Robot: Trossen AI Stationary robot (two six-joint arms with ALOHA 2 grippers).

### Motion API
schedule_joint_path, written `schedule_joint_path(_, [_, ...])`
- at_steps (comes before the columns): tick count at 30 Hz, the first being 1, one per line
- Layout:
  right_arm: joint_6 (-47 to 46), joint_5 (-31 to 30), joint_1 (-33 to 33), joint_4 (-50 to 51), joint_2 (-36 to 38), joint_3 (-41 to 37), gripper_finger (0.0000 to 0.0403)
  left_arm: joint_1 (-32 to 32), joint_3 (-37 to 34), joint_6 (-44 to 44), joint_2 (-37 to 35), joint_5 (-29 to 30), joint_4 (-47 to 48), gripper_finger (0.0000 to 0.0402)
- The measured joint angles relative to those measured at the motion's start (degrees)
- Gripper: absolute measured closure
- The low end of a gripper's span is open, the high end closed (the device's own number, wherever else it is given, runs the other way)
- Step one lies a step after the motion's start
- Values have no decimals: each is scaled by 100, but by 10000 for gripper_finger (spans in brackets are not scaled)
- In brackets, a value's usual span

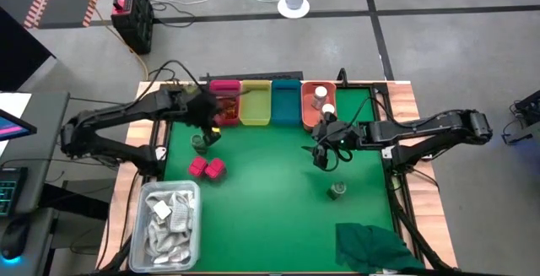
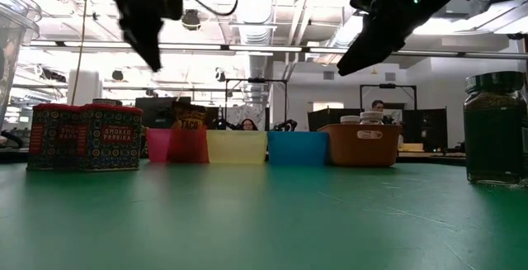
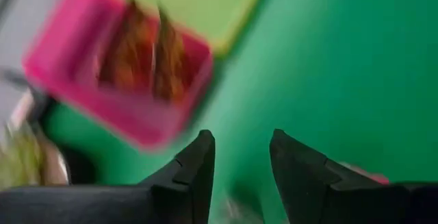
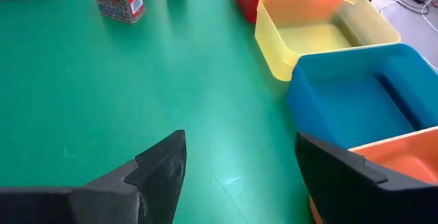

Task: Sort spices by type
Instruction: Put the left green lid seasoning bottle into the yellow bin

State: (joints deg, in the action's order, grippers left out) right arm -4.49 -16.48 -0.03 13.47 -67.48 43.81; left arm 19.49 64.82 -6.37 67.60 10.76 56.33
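Two pink cube packets (image 1: 206,169) sit left on the surface, one green jar (image 1: 337,191) right. Both grippers, left (image 1: 208,132) and right (image 1: 323,154), hang released and empty; a hurried descent could topple the jar.

Floor: grey concrete (image 1: 439,48), crossed by dark seam lines, filling the upper part of the high view.
Hazard tape: red-and-white striped strips (image 1: 42,2) at upper left of the high view.
Black case: a dark box with a red top (image 1: 132,8) at upper left, cables trailing from it.
White stand base: round foot (image 1: 294,6) at top centre.
Ceiling: exposed ducts and pipes (image 2: 256,6), long light strips (image 2: 239,49), across the top of the low view.
People: small figures (image 2: 378,106) far off, centre right.
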Motion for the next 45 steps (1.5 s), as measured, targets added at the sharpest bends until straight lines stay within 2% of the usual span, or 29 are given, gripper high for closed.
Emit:
schedule_joint_path(3, [2,7,0,3,0,0,104,-134,70,-572,-6,-69,702,253])
schedule_joint_path(7, [20,8,0,3,0,0,104,-272,58,-965,-3,-174,1181,223])
schedule_joint_path(17, [26,12,91,-35,0,0,104,-405,-525,-843,3,-175,1026,106])
schedule_joint_path(22, [6,14,129,-35,0,0,104,-405,-762,-842,-1,-168,1002,79])
schedule_joint_path(28, [4,16,199,-136,0,0,104,-405,-1266,-748,-1,186,806,76])
schedule_joint_path(35, [-2,27,194,-164,0,0,104,-405,-1696,-143,-1,61,415,85])
schedule_joint_path(39, [-2,29,192,-180,0,0,104,-405,-1881,41,-1,10,274,128])
schedule_joint_path(44, [-2,26,190,-199,0,0,104,-405,-1926,163,-12,-67,61,209])
schedule_joint_path(45, [-2,25,190,-198,0,0,104,-405,-1929,215,-12,-74,-6,209])
